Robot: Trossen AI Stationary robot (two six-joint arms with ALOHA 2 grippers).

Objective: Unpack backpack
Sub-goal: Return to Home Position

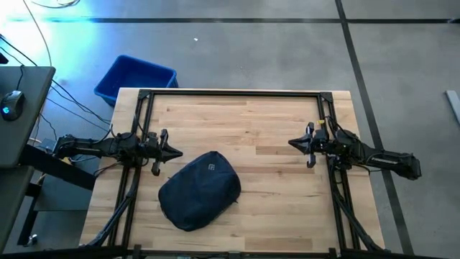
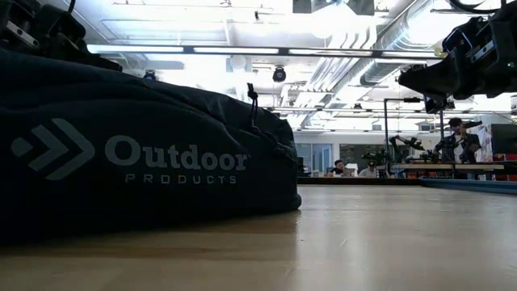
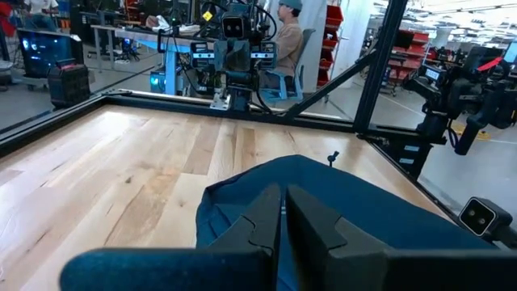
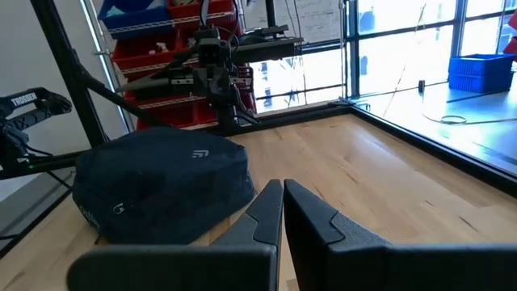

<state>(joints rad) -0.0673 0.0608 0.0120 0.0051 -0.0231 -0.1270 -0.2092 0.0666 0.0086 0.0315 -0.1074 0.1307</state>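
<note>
Nearest to you in the low view, the backpack (image 2: 137,153) fills the left half of the frame. Its pale "Outdoor Products" lettering (image 2: 178,158) faces the lens and it blocks everything behind it on that side. In the high view the backpack (image 1: 200,189) lies as a rounded navy mound on the wooden table (image 1: 251,115), lower centre-left of the frame, with its small square logo (image 1: 212,167) turned up.

Just above and left of it your left gripper (image 1: 178,152) hovers with its fingers pressed together, close beside the bag but not touching it. In the left wrist view those closed fingers (image 3: 266,214) cover the bag's near side.

Your right gripper (image 1: 291,143) is at centre-right of the high frame, well apart from the backpack, with its fingers likewise together. From its wrist camera bare wood lies between its fingers (image 4: 266,206) and the bag.

The black frame rails (image 1: 230,92) run along the table's edges. Beyond the table's upper-left corner a blue bin (image 1: 135,78) stands on the grey floor. A dark desk (image 1: 21,115) with a mouse (image 1: 12,103) sits at the far left edge.

Farthest off, at the right of the low view, two people (image 2: 456,137) are at workbenches in the room behind.
</note>
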